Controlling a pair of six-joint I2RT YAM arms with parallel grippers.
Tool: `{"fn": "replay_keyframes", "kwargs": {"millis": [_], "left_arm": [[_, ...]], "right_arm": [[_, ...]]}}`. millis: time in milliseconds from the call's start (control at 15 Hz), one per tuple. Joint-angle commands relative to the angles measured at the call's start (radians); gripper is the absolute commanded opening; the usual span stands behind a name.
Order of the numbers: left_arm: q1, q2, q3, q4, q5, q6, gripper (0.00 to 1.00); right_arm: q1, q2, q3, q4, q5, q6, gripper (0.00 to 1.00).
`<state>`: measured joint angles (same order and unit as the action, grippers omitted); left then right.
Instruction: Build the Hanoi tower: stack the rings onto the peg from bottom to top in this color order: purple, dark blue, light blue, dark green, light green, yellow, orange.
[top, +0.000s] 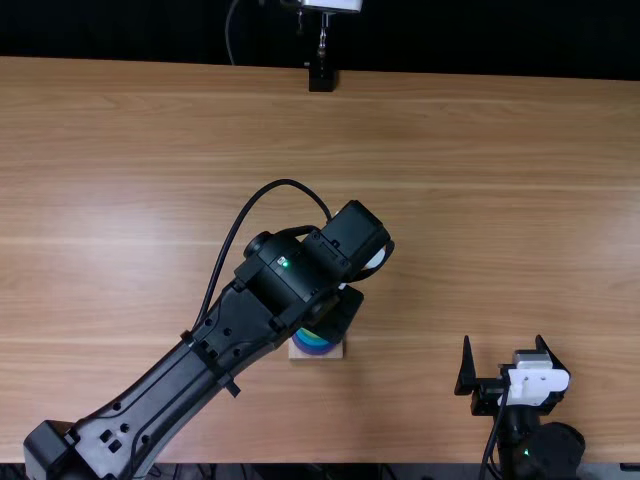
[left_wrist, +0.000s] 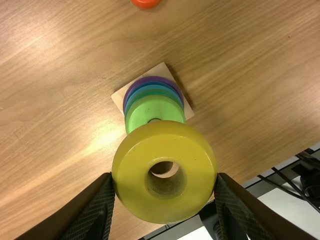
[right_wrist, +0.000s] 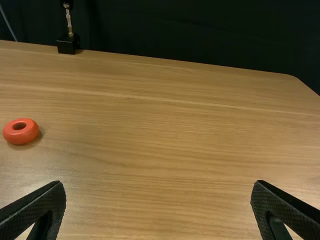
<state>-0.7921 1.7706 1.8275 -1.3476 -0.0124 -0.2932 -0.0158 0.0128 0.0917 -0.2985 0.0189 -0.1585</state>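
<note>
Pale wood shows in the tower's square base (top: 336, 353), close to the table's (top: 480, 200) near edge, partly under the left arm (top: 170, 385) as I look down on it. Stacked on that base I see the purple ring (left_wrist: 131, 91) lowest, bluish and green bands above it, and the light green ring (left_wrist: 155, 106) on top. Over by the base, the left gripper (top: 338, 315) has the yellow ring (left_wrist: 196, 155) pinched between its two fingers, hole facing its wrist camera; whether it touches the stack, I can't tell. Farther from the near edge than the base, and apart from it, the orange ring (right_wrist: 31, 131) lies flat on the wood. Well to the right of the base, the right gripper (top: 503, 345) is released, fingers spread wide.
</note>
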Motion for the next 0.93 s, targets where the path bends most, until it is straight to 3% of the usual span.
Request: {"fn": "replay_keyframes", "kwargs": {"millis": [0, 133, 467, 667, 867], "left_arm": [[-0.006, 0.016, 0.024, 0.000, 0.007, -0.011, 0.00], [-0.006, 0.016, 0.023, -0.009, 0.007, -0.011, 0.26], [0.001, 0.016, 0.021, -0.015, 0.007, -0.009, 0.38], [0.002, 0.016, 0.021, -0.016, 0.007, -0.009, 0.70], [0.004, 0.016, 0.019, -0.016, 0.007, -0.009, 0.86]], "right_arm": [[-0.007, -0.013, -0.076, -0.067, 0.003, 0.000, 1.00], [-0.007, -0.013, -0.076, -0.067, 0.003, 0.000, 1.00], [-0.007, -0.013, -0.076, -0.067, 0.003, 0.000, 1.00], [-0.007, -0.013, -0.076, -0.067, 0.003, 0.000, 1.00], [-0.007, -0.013, -0.076, -0.067, 0.003, 0.000, 1.00]]}}
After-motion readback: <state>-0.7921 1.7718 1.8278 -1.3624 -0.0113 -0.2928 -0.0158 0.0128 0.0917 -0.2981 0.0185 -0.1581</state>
